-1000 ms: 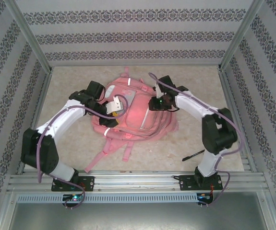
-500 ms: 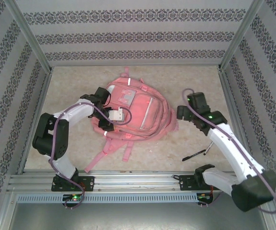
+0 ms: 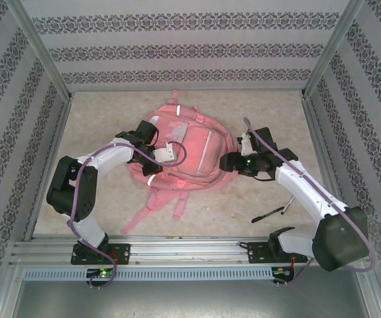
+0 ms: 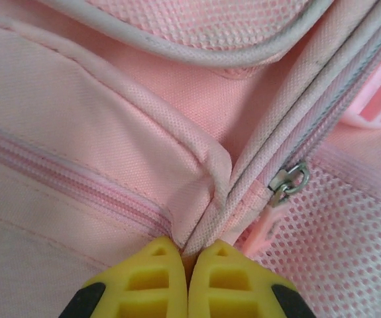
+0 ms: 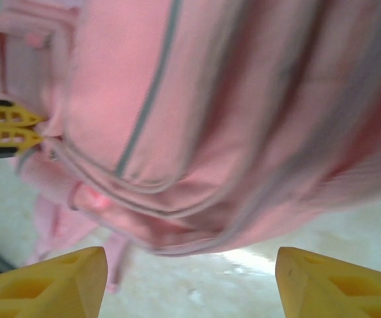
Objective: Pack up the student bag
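Left wrist: zipper pull (image 4: 288, 182) on student bag (image 4: 110, 132)

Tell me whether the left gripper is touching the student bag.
Touching. In the left wrist view the left gripper is closed on a seam of the student bag, with the fabric pinched between its yellow fingers.

**Bag blocks the middle, margins open**

The student bag (image 3: 190, 149) takes up the centre of the table (image 3: 97, 126), and its straps (image 3: 177, 207) trail towards the near edge. Bare surface runs along the far and left sides. A pen (image 3: 268, 214) (dark, lying slanted) sits at near right.
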{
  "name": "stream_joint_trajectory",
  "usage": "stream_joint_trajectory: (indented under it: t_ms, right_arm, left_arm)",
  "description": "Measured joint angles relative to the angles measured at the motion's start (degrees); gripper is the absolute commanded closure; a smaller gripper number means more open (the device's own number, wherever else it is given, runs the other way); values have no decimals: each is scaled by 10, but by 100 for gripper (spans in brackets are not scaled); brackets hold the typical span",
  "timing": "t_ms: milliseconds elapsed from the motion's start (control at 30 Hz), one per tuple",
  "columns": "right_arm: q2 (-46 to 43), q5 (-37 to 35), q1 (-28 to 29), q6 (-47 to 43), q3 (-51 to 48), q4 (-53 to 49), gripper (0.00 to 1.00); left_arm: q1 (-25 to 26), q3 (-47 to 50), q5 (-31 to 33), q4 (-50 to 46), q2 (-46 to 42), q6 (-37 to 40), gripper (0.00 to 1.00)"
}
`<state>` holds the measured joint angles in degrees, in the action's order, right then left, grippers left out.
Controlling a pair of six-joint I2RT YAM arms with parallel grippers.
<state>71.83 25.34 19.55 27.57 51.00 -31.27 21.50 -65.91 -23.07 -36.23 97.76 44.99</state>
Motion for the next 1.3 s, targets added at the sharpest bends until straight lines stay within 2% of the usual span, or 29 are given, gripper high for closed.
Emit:
stream_joint_trajectory:
  t_ms: [100,200,400,500,833,967,1233,1300]
  right_arm:
    - [-1,12,57,29,-3,46,47]
    - [-12,-13,127,58,-24,103,51]
    - [6,-145,273,55,-43,164,59]
    - [41,-203,321,31,-43,192,61]
    - [132,-445,390,58,-35,230,67]
    - [168,-497,416,77,-21,253,74]
    - [206,-553,426,137,26,202,100]
    - [204,-551,423,146,34,188,100]
  left_arm:
    - [5,20,-68,14,-35,-96,100]
    - [8,41,-119,23,-63,-183,100]
    - [10,44,-176,23,-65,-307,100]
    - [10,44,-207,31,-60,-358,100]
    - [10,79,-264,111,-58,-474,100]
    - [10,80,-266,125,-58,-498,100]
    - [9,94,-259,146,-64,-501,100]
    - [10,95,-249,146,-70,-496,100]
